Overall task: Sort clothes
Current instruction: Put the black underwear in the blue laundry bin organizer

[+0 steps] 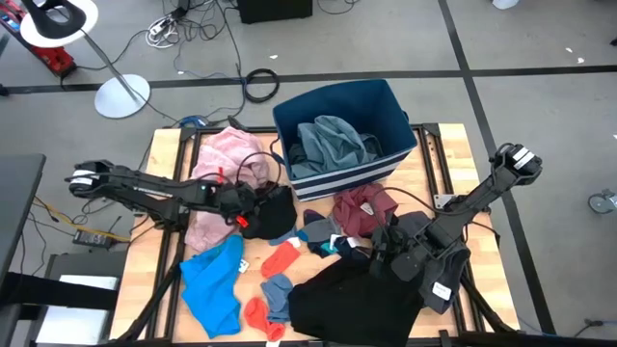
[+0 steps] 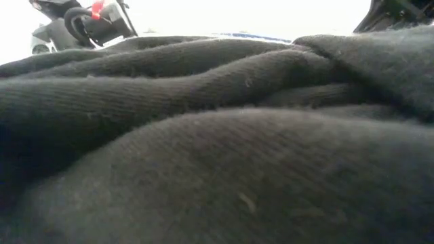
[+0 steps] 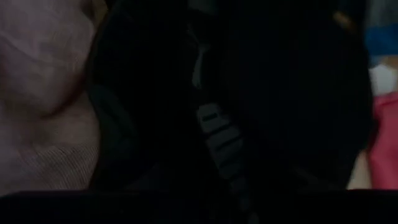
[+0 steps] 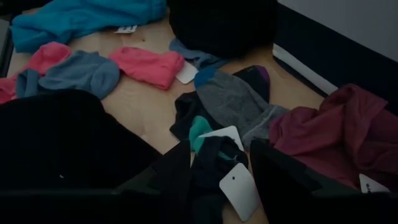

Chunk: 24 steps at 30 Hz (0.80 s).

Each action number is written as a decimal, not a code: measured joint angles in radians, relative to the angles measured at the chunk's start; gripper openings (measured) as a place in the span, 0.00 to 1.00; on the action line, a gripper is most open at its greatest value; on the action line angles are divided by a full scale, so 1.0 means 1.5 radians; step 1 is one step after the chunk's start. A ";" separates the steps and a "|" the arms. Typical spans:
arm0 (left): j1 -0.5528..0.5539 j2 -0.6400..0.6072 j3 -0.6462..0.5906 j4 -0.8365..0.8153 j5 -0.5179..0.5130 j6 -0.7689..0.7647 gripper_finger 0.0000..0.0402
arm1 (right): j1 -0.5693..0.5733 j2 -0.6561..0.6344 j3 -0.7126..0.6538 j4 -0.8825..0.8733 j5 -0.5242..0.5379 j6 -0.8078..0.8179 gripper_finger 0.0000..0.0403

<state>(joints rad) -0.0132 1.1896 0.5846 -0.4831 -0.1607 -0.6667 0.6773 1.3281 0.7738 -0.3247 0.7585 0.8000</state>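
Clothes lie spread over the wooden table: a pink garment (image 1: 224,164), a bright blue one (image 1: 214,280), a maroon one (image 1: 364,207), a large black one (image 1: 352,294) and small red (image 1: 282,258) and blue-grey socks (image 1: 278,289). A grey-blue garment (image 1: 333,143) lies inside the navy bin (image 1: 386,106). My left gripper (image 1: 253,210) slants down over a small black garment (image 1: 278,217) beside the pink one. My right gripper (image 4: 221,180) is open, with a dark sock bearing a white tag (image 4: 214,158) lying between its fingers on the table. My left gripper comes at the small black garment (image 3: 280,93) slanting down from the table's left. The wrist view is too dark to show whether the fingers touch the cloth.
The navy bin with white stripes stands at the table's far edge, in the middle. Grey and dark socks (image 4: 233,99) and a pink-red sock (image 4: 149,65) lie ahead of my right gripper. Dark cloth (image 2: 217,135) fills the low view. Bare wood shows at the near left corner (image 1: 154,299).
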 joint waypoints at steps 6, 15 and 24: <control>0.000 0.044 -0.001 0.041 0.079 -0.015 0.33 | 0.000 0.000 0.000 0.005 0.000 -0.010 0.42; 0.000 0.042 0.000 0.146 0.118 -0.003 0.03 | 0.000 0.000 0.000 0.006 0.000 -0.012 0.42; -0.002 0.042 0.000 0.169 0.140 0.002 0.01 | 0.007 0.007 -0.062 0.075 0.027 0.002 0.42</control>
<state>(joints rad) -0.0154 1.2530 0.5850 -0.2288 0.0486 -0.6632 0.6872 1.3391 0.6801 -0.2119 0.7992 0.8031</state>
